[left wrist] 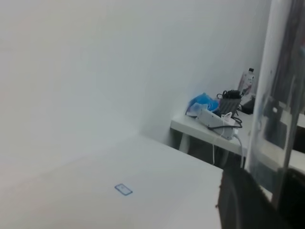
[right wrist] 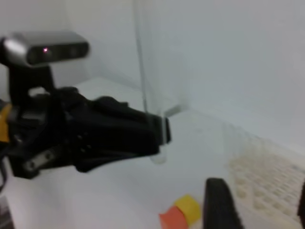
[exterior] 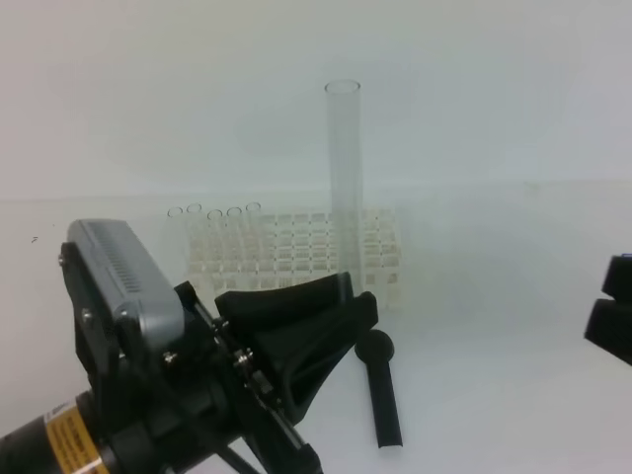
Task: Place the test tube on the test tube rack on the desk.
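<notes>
The left pincer point(exterior: 341, 296) is clenched on the lower end of the glass tube point(exterior: 344, 158), holding it upright over the counter point(exterior: 494, 346), just in front of the rack point(exterior: 296, 247), which lies at twelve o'clock from it. The right pincer point(exterior: 612, 311), at three o'clock, shows too little to tell its state. Best to keep the tube vertical, carry it over an empty hole, lower it slowly, and release only once it is seated.

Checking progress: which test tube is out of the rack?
The tall test tube pinched upright in the left hand; the short ones sit in the rack.
</notes>
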Robot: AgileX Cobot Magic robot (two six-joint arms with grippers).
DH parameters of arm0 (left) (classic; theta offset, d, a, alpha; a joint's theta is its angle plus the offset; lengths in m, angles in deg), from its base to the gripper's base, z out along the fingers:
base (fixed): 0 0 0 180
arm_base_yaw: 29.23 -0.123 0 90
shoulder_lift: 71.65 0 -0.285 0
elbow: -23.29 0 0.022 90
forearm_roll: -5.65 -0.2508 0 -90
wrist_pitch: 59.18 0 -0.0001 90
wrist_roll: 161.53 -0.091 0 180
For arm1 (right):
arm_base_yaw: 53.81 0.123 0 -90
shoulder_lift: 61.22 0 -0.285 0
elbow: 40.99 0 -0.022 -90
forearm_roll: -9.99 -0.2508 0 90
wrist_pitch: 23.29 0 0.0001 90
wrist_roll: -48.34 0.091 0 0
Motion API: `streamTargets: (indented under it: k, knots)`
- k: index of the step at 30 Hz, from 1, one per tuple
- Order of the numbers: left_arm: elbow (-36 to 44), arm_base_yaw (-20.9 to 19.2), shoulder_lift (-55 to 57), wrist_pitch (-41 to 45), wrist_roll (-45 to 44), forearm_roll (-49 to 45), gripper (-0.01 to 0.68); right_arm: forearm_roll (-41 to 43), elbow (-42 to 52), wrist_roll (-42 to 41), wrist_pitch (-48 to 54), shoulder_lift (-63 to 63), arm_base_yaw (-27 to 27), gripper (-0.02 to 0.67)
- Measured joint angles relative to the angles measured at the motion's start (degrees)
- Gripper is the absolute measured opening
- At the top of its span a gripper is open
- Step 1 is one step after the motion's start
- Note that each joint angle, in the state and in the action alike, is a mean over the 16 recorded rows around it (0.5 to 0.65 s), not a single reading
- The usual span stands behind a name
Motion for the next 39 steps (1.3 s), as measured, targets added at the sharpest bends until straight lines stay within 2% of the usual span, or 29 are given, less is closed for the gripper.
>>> streamTargets:
  k: [8,14,21,26,34,39]
  knots:
    - [1.62,0.0,0.06,-1.88,-0.61,1.04,-0.001,-9.68,-5.98,-9.52,4.79,9.35,3.92,0.463]
    - [1.63,0.0,0.09,-1.06,-1.18,1.07,-0.001,-11.22,-14.02,-11.2,3.35,17.13,10.99,0.501]
    - [1.63,0.0,0.1,-0.4,-2.28,1.06,-0.001,-12.35,-23.48,-11.68,-0.33,26.51,19.98,0.505]
    - [1.63,0.0,0.1,-0.2,-3.15,1.05,-0.001,-13.2,-28.14,-11.7,-2.01,31.73,24.14,0.504]
    - [1.63,0.0,0.1,-0.42,-4.48,1.15,-0.001,-14.04,-31.29,-11.64,-2.79,35.31,26.48,0.466]
    - [1.63,0.0,0.1,-0.58,-5.01,1.3,-0.001,-14.24,-31.62,-11.62,-2.47,35.64,26.91,0.402]
